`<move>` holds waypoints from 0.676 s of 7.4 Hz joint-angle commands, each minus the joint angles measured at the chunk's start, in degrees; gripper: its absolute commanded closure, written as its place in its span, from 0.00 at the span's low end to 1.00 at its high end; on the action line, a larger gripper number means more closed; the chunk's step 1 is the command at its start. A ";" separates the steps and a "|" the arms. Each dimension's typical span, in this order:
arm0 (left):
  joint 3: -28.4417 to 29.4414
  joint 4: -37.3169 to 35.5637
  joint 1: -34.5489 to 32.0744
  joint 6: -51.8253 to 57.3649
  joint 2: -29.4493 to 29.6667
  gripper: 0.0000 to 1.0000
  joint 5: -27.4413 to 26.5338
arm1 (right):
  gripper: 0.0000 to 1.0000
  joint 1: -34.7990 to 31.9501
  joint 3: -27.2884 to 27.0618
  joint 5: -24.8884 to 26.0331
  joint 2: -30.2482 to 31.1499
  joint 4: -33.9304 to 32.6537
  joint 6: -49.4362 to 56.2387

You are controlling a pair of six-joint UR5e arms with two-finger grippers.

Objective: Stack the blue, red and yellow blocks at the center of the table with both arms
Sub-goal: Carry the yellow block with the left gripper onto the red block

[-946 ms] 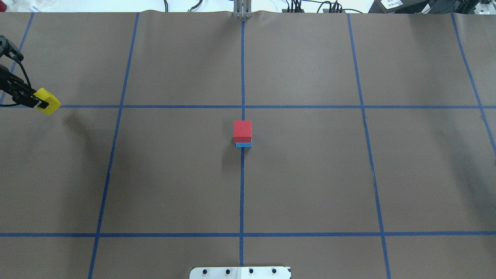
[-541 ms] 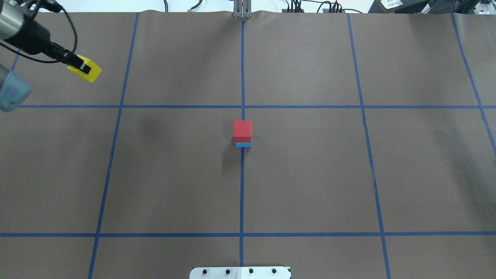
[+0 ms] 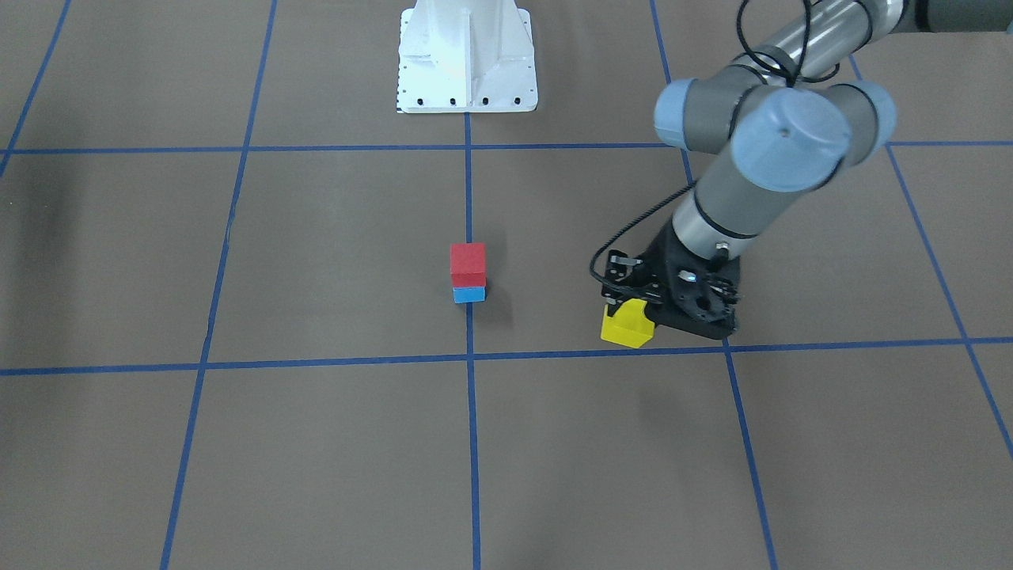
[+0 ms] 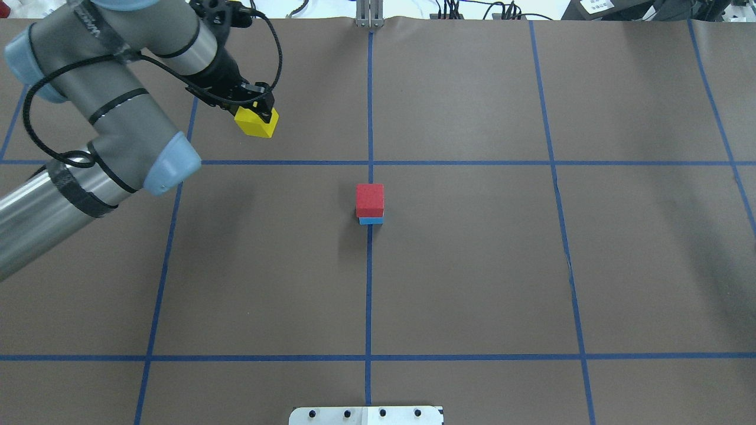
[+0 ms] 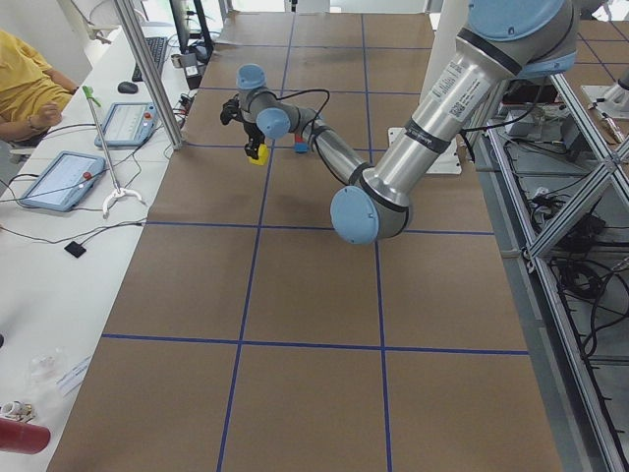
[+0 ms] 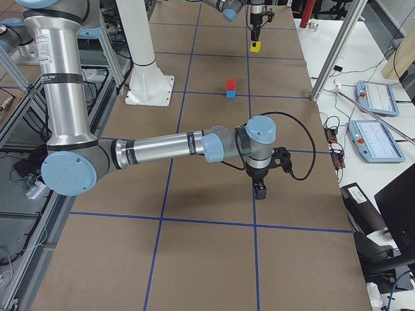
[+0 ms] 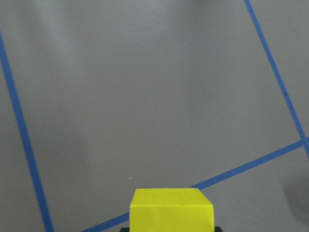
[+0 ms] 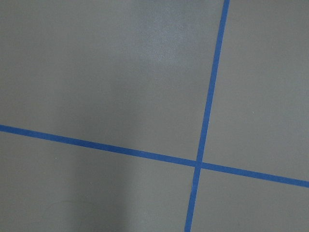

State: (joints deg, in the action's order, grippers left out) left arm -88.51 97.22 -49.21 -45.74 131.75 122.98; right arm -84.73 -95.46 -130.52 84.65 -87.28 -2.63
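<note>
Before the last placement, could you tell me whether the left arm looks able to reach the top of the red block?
Probably yes. The left gripper holds the yellow block clear of the table, the top of the red block is bare, and nothing stands between them.

Brown paper-covered table (image 4: 472, 283) gridded with blue tape (image 4: 368, 295), white desk (image 5: 59, 295) alongside
</note>
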 commanded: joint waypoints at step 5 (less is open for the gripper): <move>3.87 -10.54 15.88 -18.94 14.23 1.00 -14.34 | 0.00 0.00 0.01 0.00 0.17 0.00 0.00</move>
State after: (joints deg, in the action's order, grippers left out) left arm -85.37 87.88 -35.04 -63.72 145.04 110.09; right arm -84.73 -95.45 -130.52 84.75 -87.27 -2.64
